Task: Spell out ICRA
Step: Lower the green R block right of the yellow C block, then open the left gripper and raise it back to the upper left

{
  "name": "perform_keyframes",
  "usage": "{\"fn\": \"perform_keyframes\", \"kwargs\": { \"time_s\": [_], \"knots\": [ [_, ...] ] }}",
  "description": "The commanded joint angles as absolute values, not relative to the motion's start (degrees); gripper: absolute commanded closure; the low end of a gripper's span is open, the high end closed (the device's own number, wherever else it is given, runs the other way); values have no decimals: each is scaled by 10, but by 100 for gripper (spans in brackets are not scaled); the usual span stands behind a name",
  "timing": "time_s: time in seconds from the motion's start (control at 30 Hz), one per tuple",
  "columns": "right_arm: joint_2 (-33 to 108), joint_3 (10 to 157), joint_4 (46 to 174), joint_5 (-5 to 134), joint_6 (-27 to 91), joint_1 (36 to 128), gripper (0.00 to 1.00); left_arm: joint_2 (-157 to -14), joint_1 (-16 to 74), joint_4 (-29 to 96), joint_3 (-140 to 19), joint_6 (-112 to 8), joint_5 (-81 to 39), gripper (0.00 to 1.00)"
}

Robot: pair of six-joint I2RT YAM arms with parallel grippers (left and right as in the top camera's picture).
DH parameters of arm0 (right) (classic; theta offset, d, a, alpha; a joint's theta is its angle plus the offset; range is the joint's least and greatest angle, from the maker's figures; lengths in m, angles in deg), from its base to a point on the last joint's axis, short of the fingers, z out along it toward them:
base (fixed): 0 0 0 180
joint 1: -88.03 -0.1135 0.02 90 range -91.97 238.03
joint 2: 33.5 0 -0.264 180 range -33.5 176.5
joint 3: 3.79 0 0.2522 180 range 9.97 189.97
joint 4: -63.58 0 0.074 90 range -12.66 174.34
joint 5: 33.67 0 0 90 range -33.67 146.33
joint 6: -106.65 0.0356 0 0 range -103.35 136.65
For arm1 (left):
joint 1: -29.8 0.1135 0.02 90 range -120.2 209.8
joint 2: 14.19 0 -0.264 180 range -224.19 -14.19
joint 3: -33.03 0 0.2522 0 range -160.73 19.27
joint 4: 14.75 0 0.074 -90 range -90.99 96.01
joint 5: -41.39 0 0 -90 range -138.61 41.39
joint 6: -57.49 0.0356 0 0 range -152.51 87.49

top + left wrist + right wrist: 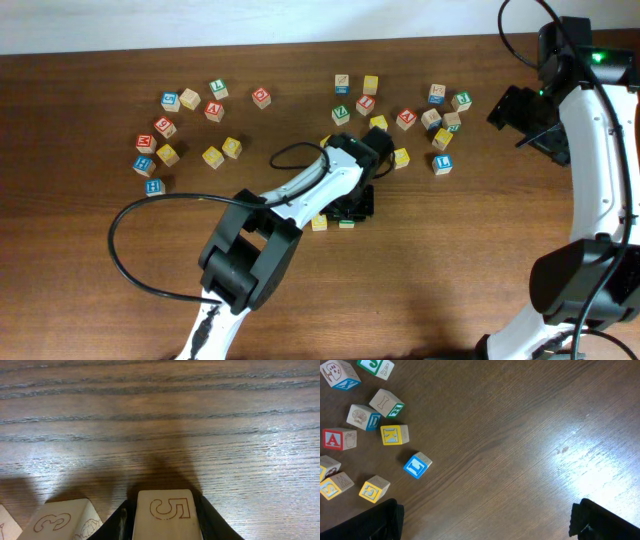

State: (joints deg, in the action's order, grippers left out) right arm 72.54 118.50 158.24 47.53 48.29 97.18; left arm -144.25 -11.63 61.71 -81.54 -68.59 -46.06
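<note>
My left gripper point(352, 204) is low at the table's middle. In the left wrist view its jaws point(165, 536) are shut on a pale wooden block with an outlined 5 point(165, 512). A block with a 3 point(59, 521) lies just left of it. In the overhead view, a yellow block point(319, 222) and a green block point(346, 222) show at the gripper's near edge. My right gripper point(485, 522) is open and empty, held above bare wood at the far right point(515, 108). A red A block point(339, 439) and an I block point(386, 402) lie to its left.
Letter blocks are scattered in a left cluster around a red block point(214, 110) and a right cluster around a blue block point(441, 163). A black cable point(150, 215) loops over the front left. More blocks point(395, 434) lie near the right gripper's left finger.
</note>
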Motion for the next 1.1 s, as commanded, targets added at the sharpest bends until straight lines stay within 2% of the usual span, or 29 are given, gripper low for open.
{"fn": "perform_keyframes", "kwargs": {
  "time_s": [0.0,0.1,0.43,0.53,0.63,0.67,0.7,0.77,0.83,0.93,1.07],
  "knots": [
    [720,1188,1583,466,484,974,2,-1444,-112,616,-814,-692,-469,69],
    [720,1188,1583,466,484,974,2,-1444,-108,624,-828,-692,-469,64],
    [720,1188,1583,466,484,974,2,-1444,-104,705,-933,-689,-489,63],
    [720,1188,1583,466,484,974,2,-1443,-95,761,-1009,-660,-502,64],
    [720,1188,1583,466,484,974,2,-1442,-53,834,-1094,-643,-621,61],
    [720,1188,1583,466,484,974,2,-1442,-27,855,-1119,-643,-642,58],
    [720,1188,1583,466,484,974,2,-1442,1,868,-1137,-643,-645,35],
    [720,1188,1583,466,484,974,2,-1442,53,870,-1142,-643,-642,38],
    [720,1188,1583,466,484,974,2,-1442,119,872,-1137,-643,-620,1],
    [720,1188,1566,469,489,974,2,-1442,198,884,-1137,-643,-547,1],
    [721,1188,1501,499,489,974,2,-1442,251,917,-1137,-637,-545,1]
  ]
}}
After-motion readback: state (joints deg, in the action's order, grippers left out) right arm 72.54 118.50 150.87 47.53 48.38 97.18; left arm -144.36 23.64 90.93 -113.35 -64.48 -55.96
